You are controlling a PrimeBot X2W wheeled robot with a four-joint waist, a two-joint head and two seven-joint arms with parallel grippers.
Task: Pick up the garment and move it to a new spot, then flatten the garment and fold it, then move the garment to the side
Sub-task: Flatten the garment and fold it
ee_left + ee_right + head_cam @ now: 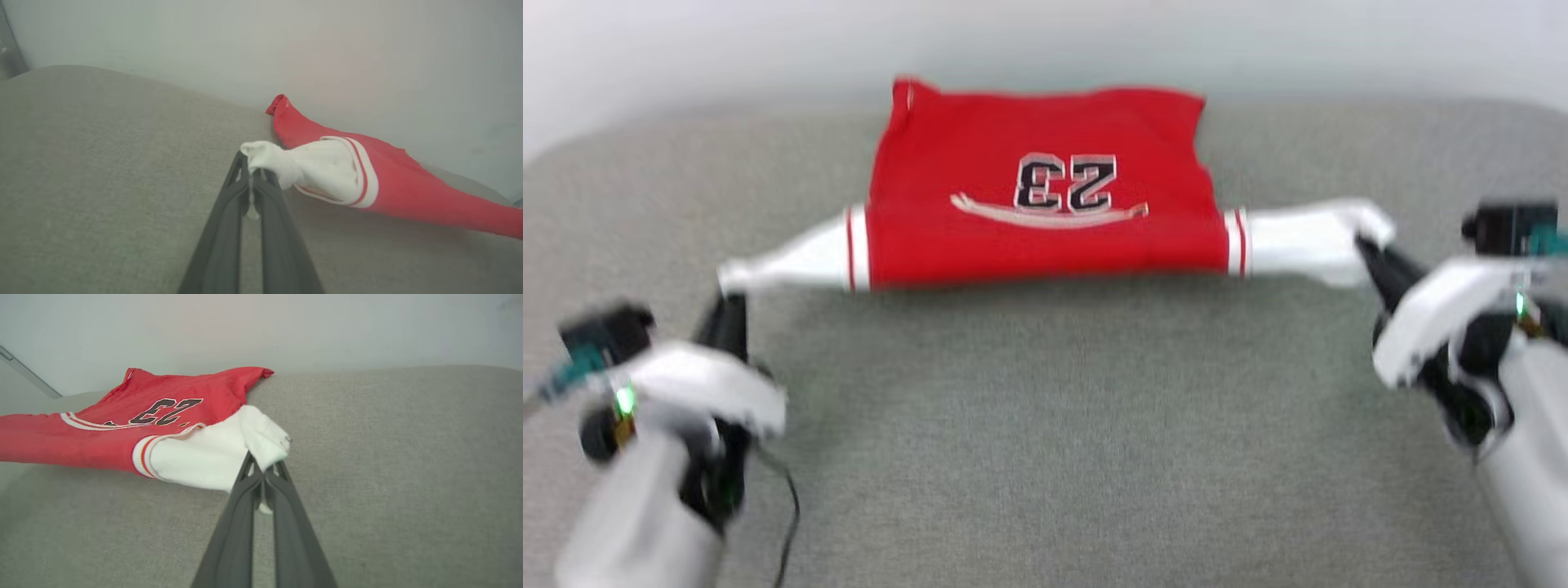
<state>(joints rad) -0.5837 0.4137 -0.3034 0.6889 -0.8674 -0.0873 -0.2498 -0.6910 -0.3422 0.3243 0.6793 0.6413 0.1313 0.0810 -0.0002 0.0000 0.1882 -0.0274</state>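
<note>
Spread wide at the lower corners of the head view, the left gripper [729,304] and right gripper [1365,247] reach forward with dark fingers pressed together, each nipping one white sleeve tip of the garment [1045,237]. The pale left forearm [637,523] and right forearm [1531,498] angle inward from the bottom edge; a green light glows on each white wrist

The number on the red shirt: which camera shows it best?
The head view: the number faces it square-on and whole, upside down, though slightly blurred. The right wrist view shows it sharper but at a steep slant. The left wrist view catches the shirt edge-on, its sleeve nearest.
</note>
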